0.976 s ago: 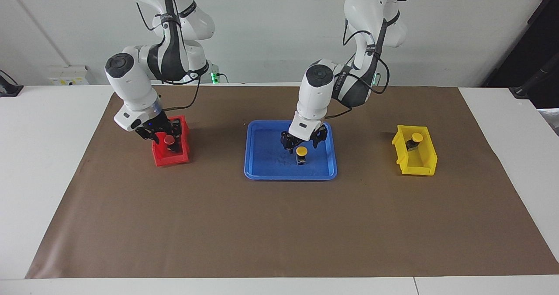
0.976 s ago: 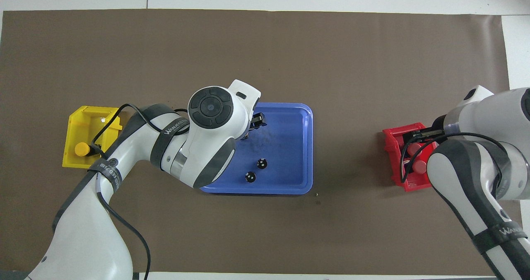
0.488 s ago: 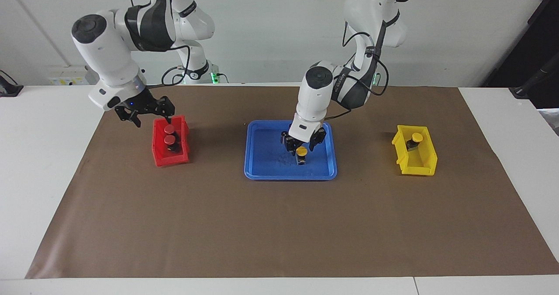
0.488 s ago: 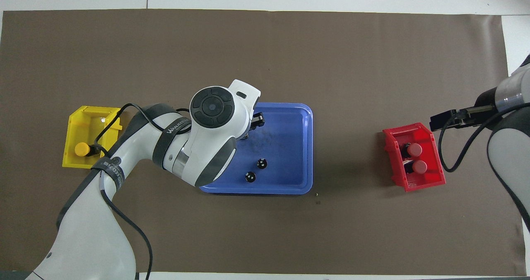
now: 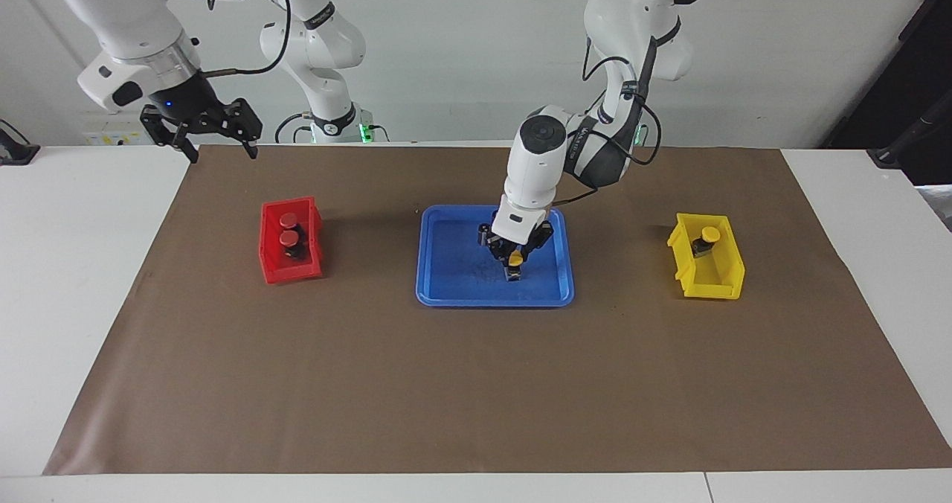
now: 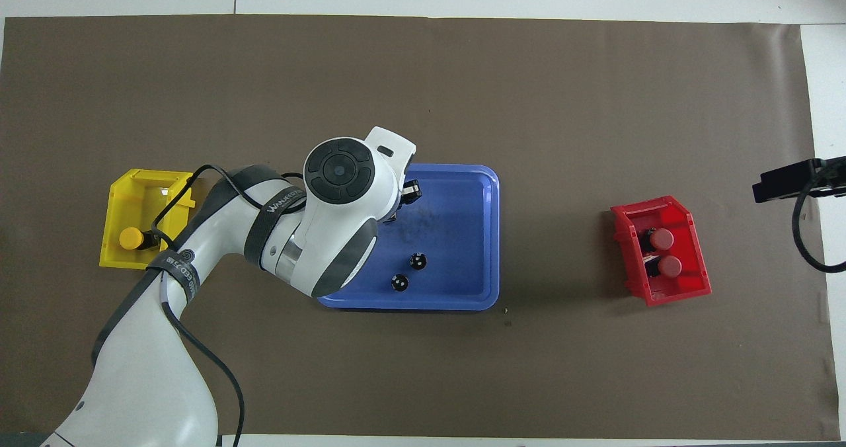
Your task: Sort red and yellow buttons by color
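Note:
In the blue tray [image 5: 446, 297] my left gripper [image 5: 513, 260] is shut on a yellow button [image 5: 514, 253] that stands on the tray floor. The overhead view hides this button under the left arm's wrist. A second yellow button [image 5: 710, 234] [image 6: 130, 238] lies in the yellow bin [image 5: 715, 287] [image 6: 119, 196]. Two red buttons [image 5: 287, 221] [image 5: 287, 239] [image 6: 662, 239] [image 6: 670, 266] sit side by side in the red bin [image 5: 291, 271] [image 6: 681, 288]. My right gripper [image 5: 222, 149] hangs open and empty, high over the mat's edge at the right arm's end.
Two small dark cylinders [image 6: 417, 260] [image 6: 398, 282] stand in the blue tray [image 6: 462, 301], nearer to the robots than the held button. A brown mat [image 5: 476, 384] covers the table, with the tray in the middle and one bin toward each end.
My left gripper has closed on the yellow button in the tray. My right gripper has let go of a red button in the red bin, opened and risen well away from it.

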Motion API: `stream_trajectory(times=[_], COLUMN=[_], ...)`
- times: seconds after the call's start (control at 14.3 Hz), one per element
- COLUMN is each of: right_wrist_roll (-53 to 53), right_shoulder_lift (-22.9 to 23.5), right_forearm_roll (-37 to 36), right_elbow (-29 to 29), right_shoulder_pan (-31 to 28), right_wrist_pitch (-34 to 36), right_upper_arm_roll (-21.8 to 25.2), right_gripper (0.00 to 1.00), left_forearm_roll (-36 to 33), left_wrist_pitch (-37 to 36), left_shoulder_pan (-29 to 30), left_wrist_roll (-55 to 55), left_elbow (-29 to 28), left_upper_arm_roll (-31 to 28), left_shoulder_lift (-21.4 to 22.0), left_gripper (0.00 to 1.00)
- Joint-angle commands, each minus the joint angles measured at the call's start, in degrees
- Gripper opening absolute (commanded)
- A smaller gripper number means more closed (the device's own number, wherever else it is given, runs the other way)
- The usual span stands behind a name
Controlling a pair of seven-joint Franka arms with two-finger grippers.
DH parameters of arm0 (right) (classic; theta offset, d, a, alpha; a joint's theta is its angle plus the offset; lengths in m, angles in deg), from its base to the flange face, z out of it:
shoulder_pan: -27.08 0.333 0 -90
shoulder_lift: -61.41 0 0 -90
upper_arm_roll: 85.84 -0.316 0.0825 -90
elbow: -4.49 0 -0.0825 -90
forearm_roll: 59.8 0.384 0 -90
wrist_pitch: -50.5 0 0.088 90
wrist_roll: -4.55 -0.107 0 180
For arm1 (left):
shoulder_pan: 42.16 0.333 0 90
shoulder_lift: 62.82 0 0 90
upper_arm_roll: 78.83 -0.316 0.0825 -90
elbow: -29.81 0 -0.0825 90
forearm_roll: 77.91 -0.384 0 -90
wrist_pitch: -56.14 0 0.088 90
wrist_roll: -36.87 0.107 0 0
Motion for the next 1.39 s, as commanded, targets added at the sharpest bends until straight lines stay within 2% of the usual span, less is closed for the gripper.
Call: stream_trajectory(times=[0.0,0.14,0.35,0.49,1.05,1.32], right_wrist_roll=[-0.4,-0.4,-0.5,-0.5,-0.3,-0.4], right_shoulder_lift=[2.6,2.2,2.7,2.8,0.9,0.8], right_forearm_roll=[-0.2,-0.4,-0.3,-0.4,-0.3,-0.4], right_elbow=[2.7,1.9,0.6,0.9,-0.4,-0.6], right_shoulder_pan=[-1.0,2.8,4.0,6.7,6.6,7.0], right_wrist_pitch=[0.8,0.8,1.2,1.2,1.2,1.1], right_upper_arm_roll=[-0.3,4.4,5.5,8.3,8.0,7.8], right_gripper=[1.0,1.0,1.0,1.0,1.0,1.0], left_forearm_roll=[-0.3,-0.3,-0.4,-0.4,-0.4,-0.4], left_wrist_pitch=[-5.3,-10.5,-13.5,-15.0,-18.3,-16.8], left_shoulder_pan=[0.1,0.8,5.7,9.7,27.9,34.8], left_wrist_roll=[-0.2,0.0,6.3,10.4,35.8,45.8], left_elbow=[4.1,7.4,7.1,7.1,6.4,2.4], left_upper_arm_roll=[-1.0,-1.4,-1.7,-1.7,-1.7,-1.7], left_shoulder_lift=[0.0,1.3,5.2,6.2,8.3,9.9], left_gripper=[0.01,0.01,0.01,0.01,0.01,0.01])
